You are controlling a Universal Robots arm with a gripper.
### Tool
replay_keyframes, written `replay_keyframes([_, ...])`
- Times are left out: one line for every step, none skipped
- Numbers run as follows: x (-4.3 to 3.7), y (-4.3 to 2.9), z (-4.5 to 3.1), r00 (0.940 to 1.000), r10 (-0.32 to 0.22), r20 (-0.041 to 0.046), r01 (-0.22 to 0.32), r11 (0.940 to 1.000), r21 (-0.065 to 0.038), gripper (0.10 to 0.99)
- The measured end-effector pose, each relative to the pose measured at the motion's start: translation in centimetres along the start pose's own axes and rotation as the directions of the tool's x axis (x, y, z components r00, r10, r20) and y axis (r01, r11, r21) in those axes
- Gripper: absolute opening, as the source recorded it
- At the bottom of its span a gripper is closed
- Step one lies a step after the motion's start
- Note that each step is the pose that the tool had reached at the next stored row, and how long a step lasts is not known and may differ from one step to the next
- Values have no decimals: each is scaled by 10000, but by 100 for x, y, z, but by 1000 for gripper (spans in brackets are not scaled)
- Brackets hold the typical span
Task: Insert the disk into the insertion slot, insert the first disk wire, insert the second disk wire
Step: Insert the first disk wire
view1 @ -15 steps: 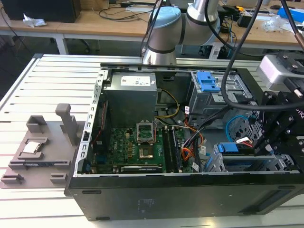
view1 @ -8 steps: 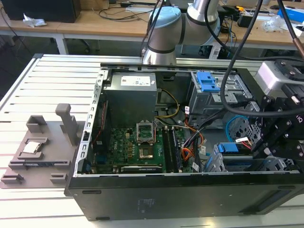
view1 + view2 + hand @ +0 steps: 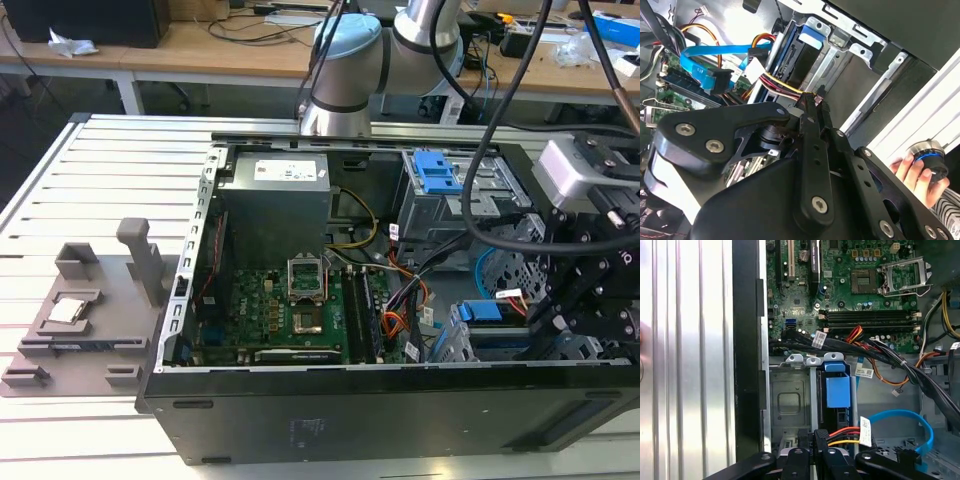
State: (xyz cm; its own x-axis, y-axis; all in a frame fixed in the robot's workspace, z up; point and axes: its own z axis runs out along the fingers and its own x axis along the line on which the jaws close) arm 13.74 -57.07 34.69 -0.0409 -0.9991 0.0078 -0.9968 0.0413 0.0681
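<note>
The disk (image 3: 837,390) in its blue carrier stands inside the insertion slot (image 3: 790,402), a silver cage at the case's front corner; it also shows in the exterior view (image 3: 485,312) and the second wrist view (image 3: 807,37). My gripper (image 3: 814,436) is right at the disk's end, shut on the plug of a disk wire (image 3: 845,435) with red, orange and yellow strands. In the second wrist view the gripper (image 3: 812,100) pinches that same yellow-red wire (image 3: 782,84). A second disk wire, flat and blue (image 3: 912,417), hangs loose beside it with its black plug (image 3: 715,80) free.
The motherboard (image 3: 860,295) and black cable bundles (image 3: 890,360) lie just beyond the cage. A taller grey cage with a blue latch (image 3: 437,175) stands behind. The case's black wall (image 3: 746,350) borders the cage. A person's hand (image 3: 912,172) holds a knob outside the case.
</note>
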Motion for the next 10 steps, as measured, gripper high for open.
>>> replay_keyframes([0,0,7,10000,0,-1,0,10000,0,161])
replay_keyframes([0,-1,10,10000,0,-2,0,10000,0,161])
replay_keyframes([0,-1,11,10000,0,-3,0,10000,0,161])
replay_keyframes([-9,-1,14,10000,0,2,0,10000,0,161])
replay_keyframes([-23,0,12,10000,0,-3,0,10000,0,161])
replay_keyframes([-35,1,3,10000,0,-5,0,10000,0,161])
replay_keyframes([-42,2,-11,10000,0,-3,0,10000,0,161])
replay_keyframes([-52,4,-36,10000,-1,7,1,10000,1,161])
replay_keyframes([-58,8,-90,10000,-1,1,1,10000,2,161])
replay_keyframes([-63,9,-110,10000,-2,8,2,10000,2,161])
